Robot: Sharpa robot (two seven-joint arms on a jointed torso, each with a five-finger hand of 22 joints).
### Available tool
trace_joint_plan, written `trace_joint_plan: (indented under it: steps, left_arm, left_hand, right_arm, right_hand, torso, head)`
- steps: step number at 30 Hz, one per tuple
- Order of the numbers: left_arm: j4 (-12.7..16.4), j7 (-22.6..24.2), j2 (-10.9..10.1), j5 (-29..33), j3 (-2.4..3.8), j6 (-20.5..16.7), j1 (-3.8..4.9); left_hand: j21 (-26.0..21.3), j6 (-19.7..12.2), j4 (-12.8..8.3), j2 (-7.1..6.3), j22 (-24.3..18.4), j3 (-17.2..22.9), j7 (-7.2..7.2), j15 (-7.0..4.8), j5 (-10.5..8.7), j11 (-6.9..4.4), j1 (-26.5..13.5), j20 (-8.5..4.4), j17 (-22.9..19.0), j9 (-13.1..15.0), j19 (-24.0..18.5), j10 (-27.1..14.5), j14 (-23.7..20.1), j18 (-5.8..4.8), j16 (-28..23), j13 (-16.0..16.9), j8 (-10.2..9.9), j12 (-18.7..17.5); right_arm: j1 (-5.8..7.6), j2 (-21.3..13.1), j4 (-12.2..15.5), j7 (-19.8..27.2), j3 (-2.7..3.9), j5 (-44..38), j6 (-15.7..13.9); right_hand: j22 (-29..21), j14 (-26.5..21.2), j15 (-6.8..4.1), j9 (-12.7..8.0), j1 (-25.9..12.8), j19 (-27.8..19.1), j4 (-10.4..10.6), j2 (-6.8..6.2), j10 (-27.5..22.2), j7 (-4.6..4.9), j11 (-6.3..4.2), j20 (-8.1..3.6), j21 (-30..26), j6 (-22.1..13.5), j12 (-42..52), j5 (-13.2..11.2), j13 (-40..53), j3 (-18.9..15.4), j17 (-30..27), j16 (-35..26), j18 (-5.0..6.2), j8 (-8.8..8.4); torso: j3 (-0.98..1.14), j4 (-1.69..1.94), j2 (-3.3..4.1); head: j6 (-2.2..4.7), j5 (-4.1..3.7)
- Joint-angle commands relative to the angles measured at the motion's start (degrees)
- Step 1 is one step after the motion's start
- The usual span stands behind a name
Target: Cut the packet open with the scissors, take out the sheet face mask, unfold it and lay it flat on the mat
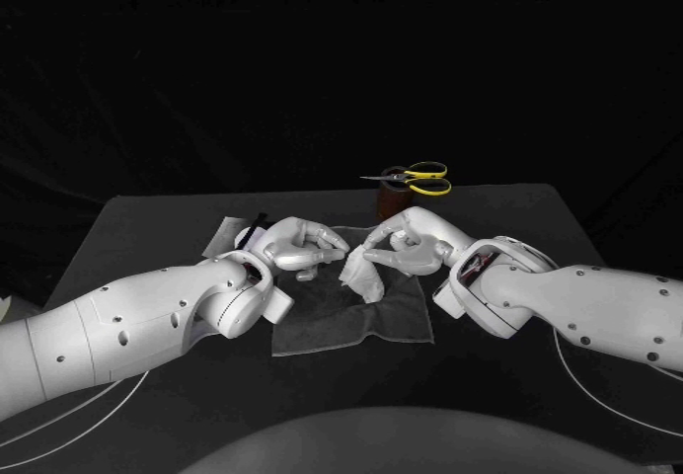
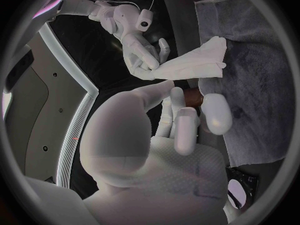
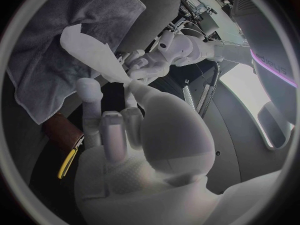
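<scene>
Right hand [image 1: 403,247]: fingers closed on the upper end of the sheet face mask [image 1: 366,283], which is folded and hangs in the air above the grey mat [image 1: 321,331]. Left hand [image 1: 303,247]: just beside it, fingers loosely curled, thumb at the mask's pinched end; grip cannot be told. Cut packet [image 1: 231,234] lies behind the left hand on the black table [image 1: 157,227]. Yellow-handled scissors [image 1: 416,178] rest on a brown holder [image 1: 390,202] at the far edge.

A matte dark counter [image 1: 142,237] (its far corners rounded off) carries a small brown cylindrical holder [image 1: 387,203] that stands upright near its far edge, slightly right of the middle, with a plain black backdrop [image 1: 341,79] hanging behind it.
</scene>
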Motion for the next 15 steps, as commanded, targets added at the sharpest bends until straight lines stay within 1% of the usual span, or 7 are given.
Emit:
trace_joint_plan:
  steps: [1,5,7,8,11,14,15]
  left_arm:
    - [0.24,-0.54,0.00,-1.73,0.03,-1.21,0.02]
    - [0.36,-0.13,-0.08,-1.66,0.03,-2.20,0.02]
    - [0.37,0.43,-0.12,-1.51,0.03,-2.13,0.02]
    - [0.36,0.81,-0.12,-1.44,0.03,-1.73,0.02]
    - [0.40,1.51,-0.05,-1.50,0.03,-0.37,0.02]
    - [0.44,1.76,0.12,-2.20,0.03,0.76,0.02]
    - [0.43,1.75,0.18,-2.39,0.03,0.99,0.02]
  left_hand:
    - [0.18,0.34,-0.09,-0.21,0.04,0.72,0.09,0.00,0.21,0.01,-0.71,0.04,0.97,7.82,0.34,0.46,0.38,-0.53,0.30,0.30,0.46,0.38]
    - [-0.87,-1.03,1.23,0.19,-0.97,0.35,0.61,0.29,0.08,0.45,-2.36,0.16,-2.24,8.56,-0.68,-0.99,-1.56,-0.23,-0.13,-1.04,0.34,-0.44]
    - [-2.58,-4.46,2.02,0.72,-2.52,-1.05,1.35,0.81,0.11,1.09,-2.63,0.52,-5.30,8.79,-2.17,-3.61,-3.51,0.17,-0.84,-2.59,-0.86,-3.42]
    - [-4.89,-8.13,2.61,-0.51,-4.66,-3.33,1.84,1.39,-0.23,1.72,-3.59,0.92,-9.14,7.89,-4.28,-4.93,-6.06,0.70,-1.69,-3.77,-3.17,-5.51]
    - [-6.11,-8.57,2.95,-2.18,-5.60,-7.32,2.13,1.89,0.08,2.21,-4.10,1.47,-10.04,7.27,-5.14,-4.63,-6.77,0.92,-2.09,-4.65,-4.17,-6.48]
    - [-6.85,-11.02,3.31,-4.40,-6.09,-11.78,2.98,2.61,0.11,2.99,-4.36,2.18,-10.37,5.54,-5.43,-4.98,-7.14,1.00,-2.18,-5.17,-6.82,-6.92]
    - [-6.88,-11.00,3.32,-4.39,-6.10,-12.24,3.01,2.66,0.10,3.03,-4.10,2.26,-10.34,5.34,-5.40,-5.00,-7.15,1.00,-2.17,-5.23,-7.02,-6.95]
  right_arm:
    - [0.01,-0.06,-0.01,0.58,0.05,-0.85,-1.01]
    - [0.01,-0.09,0.02,0.41,0.05,-1.10,-0.78]
    - [0.01,-0.09,0.02,0.37,0.05,-1.17,-0.62]
    - [0.01,-0.08,0.01,0.35,0.05,-1.20,-0.52]
    - [0.01,-0.02,-0.02,0.29,0.05,-1.25,-0.24]
    - [0.01,0.05,-0.02,0.26,0.05,-1.27,-0.06]
    - [0.01,0.07,-0.01,0.26,0.05,-1.27,-0.02]
  right_hand:
    - [3.82,5.23,-0.60,2.51,-0.03,0.40,0.18,0.34,2.61,-0.74,-0.50,-0.10,0.21,0.60,-0.03,0.21,9.02,0.32,13.02,0.23,0.81,2.92]
    - [3.80,5.21,-0.62,2.57,-0.03,0.37,0.18,0.32,2.58,-0.77,-0.52,-0.11,0.09,0.59,-0.14,0.20,8.96,0.33,12.97,0.21,0.82,2.99]
    - [3.80,5.20,-0.63,2.60,-0.04,0.37,0.18,0.32,2.60,-0.77,-0.53,-0.12,0.09,0.59,-0.08,0.21,8.99,0.34,12.95,0.20,0.82,3.04]
    - [3.80,5.20,-0.63,2.60,-0.04,0.37,0.18,0.32,2.60,-0.77,-0.53,-0.12,0.09,0.59,-0.08,0.21,8.99,0.34,12.95,0.20,0.82,3.04]
    - [3.75,5.18,-0.63,2.63,-0.05,0.30,0.18,0.34,2.60,-0.78,-0.53,-0.13,-0.16,0.57,-0.09,0.20,8.98,0.35,12.90,0.17,0.86,3.07]
    - [3.75,5.18,-0.63,2.63,-0.05,0.30,0.18,0.34,2.60,-0.78,-0.53,-0.13,-0.16,0.57,-0.09,0.20,8.98,0.35,12.90,0.17,0.86,3.07]
    - [3.75,5.18,-0.63,2.63,-0.05,0.30,0.18,0.34,2.60,-0.78,-0.53,-0.13,-0.16,0.57,-0.09,0.20,8.98,0.35,12.90,0.17,0.86,3.07]
  torso:
    - [0.00,-0.02,0.00]
    - [0.00,0.01,-0.03]
    - [0.01,0.03,-0.03]
    - [0.02,0.02,-0.02]
    - [-0.01,-0.04,-0.01]
    - [-0.02,-0.05,-0.01]
    - [-0.03,-0.06,-0.01]
  head:
    - [0.00,0.06]
    - [0.00,0.03]
    - [0.00,0.02]
    - [0.00,0.02]
    - [0.00,0.01]
    - [0.00,-0.01]
    - [0.00,0.02]
